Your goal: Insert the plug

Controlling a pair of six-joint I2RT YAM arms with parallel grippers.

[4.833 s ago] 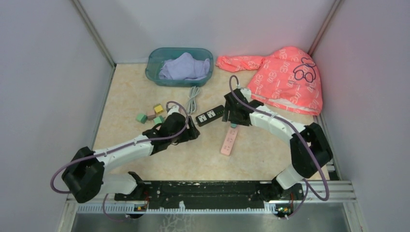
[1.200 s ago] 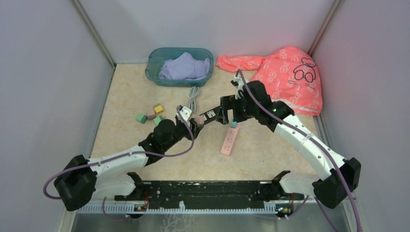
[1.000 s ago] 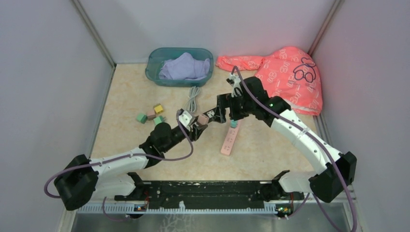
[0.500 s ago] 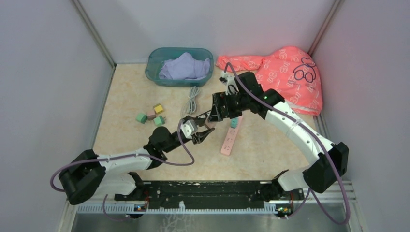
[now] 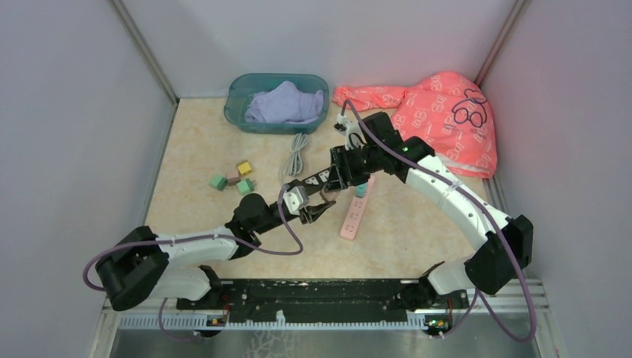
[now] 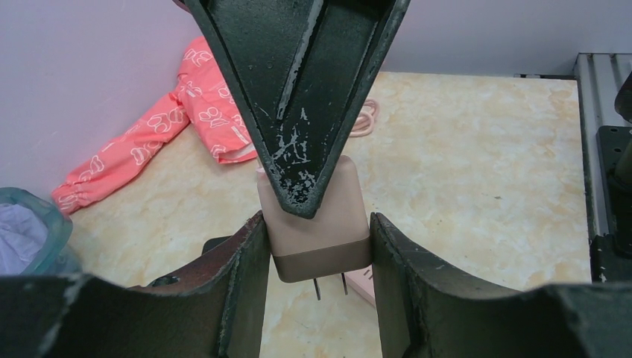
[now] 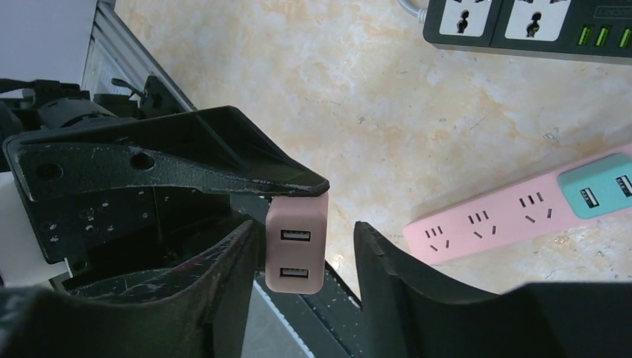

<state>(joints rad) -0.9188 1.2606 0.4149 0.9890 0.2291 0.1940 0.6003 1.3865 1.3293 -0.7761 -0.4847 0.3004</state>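
Note:
A pink USB charger plug (image 6: pixel 313 216) with two metal prongs is clamped between my left gripper's (image 6: pixel 314 253) fingers, held above the table. In the right wrist view the plug (image 7: pixel 296 246) hangs between my right gripper's (image 7: pixel 302 291) spread fingers, with a gap on its right side. In the top view both grippers meet mid-table, left (image 5: pixel 317 205) and right (image 5: pixel 332 186). A black power strip (image 7: pixel 522 26) lies just behind them (image 5: pixel 313 179). A pink power strip (image 5: pixel 352 215) with a teal end lies to the right (image 7: pixel 507 216).
A teal basin (image 5: pixel 237 112) with purple cloth stands at the back. A coral garment (image 5: pixel 440 119) lies at the back right. Coloured blocks (image 5: pixel 235 179) sit on the left. A coiled white cable (image 5: pixel 296 153) lies in front of the basin.
My left gripper has carried the plug rightward and upward. My right arm has swung left and its open fingers now straddle the plug.

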